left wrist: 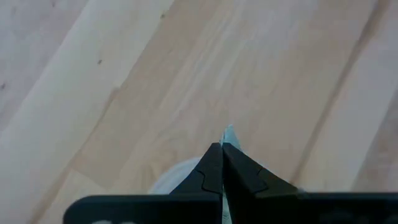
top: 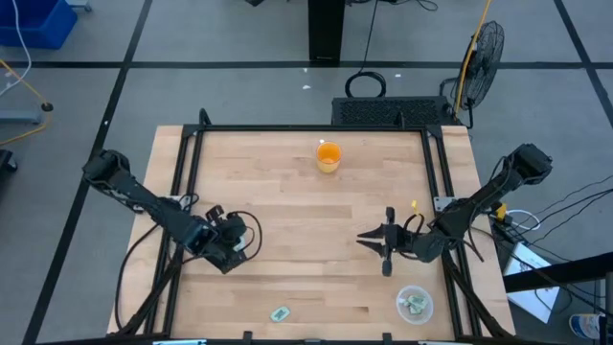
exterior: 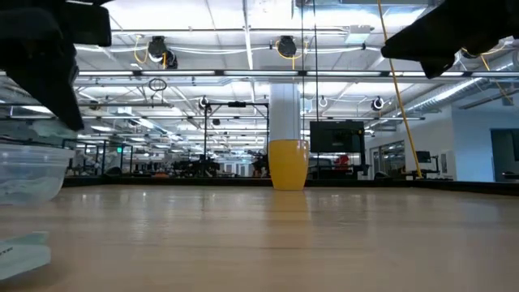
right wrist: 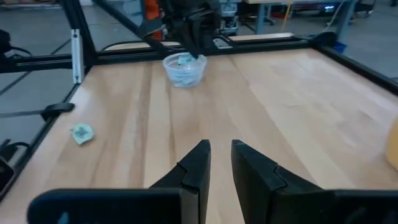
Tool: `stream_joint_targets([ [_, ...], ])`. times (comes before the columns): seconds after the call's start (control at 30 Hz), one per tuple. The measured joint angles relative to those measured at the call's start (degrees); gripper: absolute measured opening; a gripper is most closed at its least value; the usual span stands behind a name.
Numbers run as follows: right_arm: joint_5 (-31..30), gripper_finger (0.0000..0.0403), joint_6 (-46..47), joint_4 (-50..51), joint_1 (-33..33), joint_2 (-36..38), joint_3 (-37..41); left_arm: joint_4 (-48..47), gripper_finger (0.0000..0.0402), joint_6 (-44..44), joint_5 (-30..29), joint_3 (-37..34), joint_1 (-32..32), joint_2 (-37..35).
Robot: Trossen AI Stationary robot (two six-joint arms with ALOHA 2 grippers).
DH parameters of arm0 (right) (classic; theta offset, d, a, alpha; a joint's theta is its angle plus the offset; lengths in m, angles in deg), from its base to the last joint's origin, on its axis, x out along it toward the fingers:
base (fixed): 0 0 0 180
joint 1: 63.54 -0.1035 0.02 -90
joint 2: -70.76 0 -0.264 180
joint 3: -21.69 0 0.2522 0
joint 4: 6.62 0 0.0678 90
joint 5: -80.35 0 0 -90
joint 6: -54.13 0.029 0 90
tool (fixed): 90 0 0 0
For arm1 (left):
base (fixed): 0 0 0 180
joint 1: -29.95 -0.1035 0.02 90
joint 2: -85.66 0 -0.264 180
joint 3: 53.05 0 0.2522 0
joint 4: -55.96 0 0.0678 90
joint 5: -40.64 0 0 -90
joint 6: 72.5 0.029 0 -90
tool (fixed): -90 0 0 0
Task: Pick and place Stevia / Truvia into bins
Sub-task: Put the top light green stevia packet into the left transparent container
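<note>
Presently, the scene reads:

Left gripper (left wrist: 222,149): hovers above the left bin (right wrist: 184,70) on the table's left side, fingers pinched on a packet (left wrist: 229,132) whose tip pokes out past them.

Left bin: already holds some packets; its rim sits just under the held packet.

Right gripper (top: 386,244): waits right of centre, fingers slightly parted, holding nothing.

Right bin (top: 415,304): near the right front corner, with packets inside.

Loose packet (top: 280,313): lies flat on the wooden table (top: 287,201) at the near edge, well apart from both bins.

Orange cup (top: 329,156): stands far centre, not part of the job.

Risk: judging from the thin grip, the packet may cling to a finger or flutter outside the rim when let go.

Risk: lowering too far could nudge the light bin and tip it.
</note>
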Motion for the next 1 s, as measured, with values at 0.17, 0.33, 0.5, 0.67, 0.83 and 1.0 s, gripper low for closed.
stream_joint_targets([
  [0.17,1.84,0.0057,-0.13,-1.01,0.21,0.00,0.00,-0.72,0.0013,-3.86,3.44,-0.29,2.32,0.02],
  [0.33,1.74,0.0057,-1.23,-1.01,0.28,0.00,0.00,-5.28,0.0005,-9.91,3.65,-0.34,5.00,0.04],
  [0.5,1.76,0.0057,-3.86,-1.85,0.28,0.00,0.00,-5.85,0.0017,-13.01,2.72,-0.36,5.78,0.04],
  [0.67,1.15,0.0060,-4.82,-1.93,0.28,-0.04,0.00,-5.77,0.0018,-12.49,2.78,-0.38,5.78,0.03],
  [0.83,1.59,0.0081,-4.90,-2.30,0.26,-1.53,0.00,-5.58,0.0019,-12.95,2.82,-0.38,5.75,0.03],
  [1.0,1.59,0.0112,-6.63,-5.04,0.68,-3.44,0.02,-5.62,0.0038,-13.13,4.40,-0.38,5.34,0.02],
])
